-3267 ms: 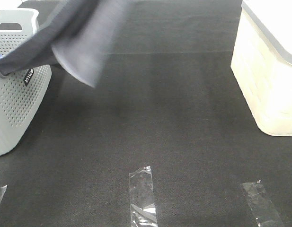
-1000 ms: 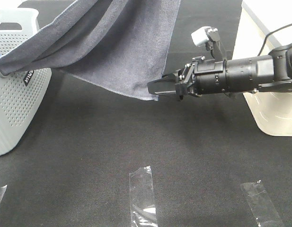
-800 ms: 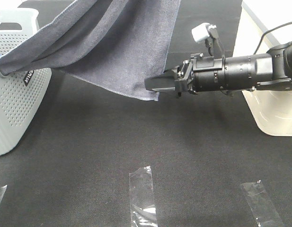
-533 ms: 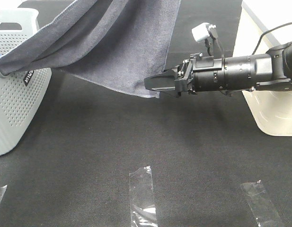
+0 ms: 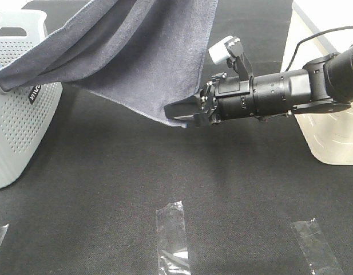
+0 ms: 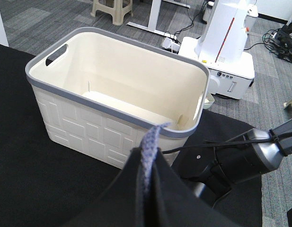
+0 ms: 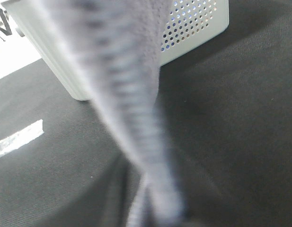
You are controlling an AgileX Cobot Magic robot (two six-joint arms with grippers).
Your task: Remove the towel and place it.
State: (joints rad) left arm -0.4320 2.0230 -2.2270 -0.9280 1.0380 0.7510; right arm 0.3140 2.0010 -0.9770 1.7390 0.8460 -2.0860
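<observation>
Evidently the towel [image 5: 142, 57] is being held up as a hanging sheet so that a second grip can be taken on it. Its upper part runs out of the top of the high view. One end trails over the rim of the grey perforated basket [image 5: 22, 114] on the left, and the free lower corner hangs clear above the black mat [image 5: 165, 189]. The left gripper's fingers are buried under dark fabric in its own wrist view, where a pinched ridge of towel rises in front of the cream bin [image 6: 89, 123]. I judge it clamped on that fold and carrying the weight. The right gripper [image 5: 185, 113] reaches in level from the right, its jaws closing on the hanging corner. Its wrist view, though blurred, shows the hem running straight into the claw. With two corners gripped, the cloth could be spread taut rather than dragged in a bunch. The end on the basket has yet to come free, and it may snag on the rim.
</observation>
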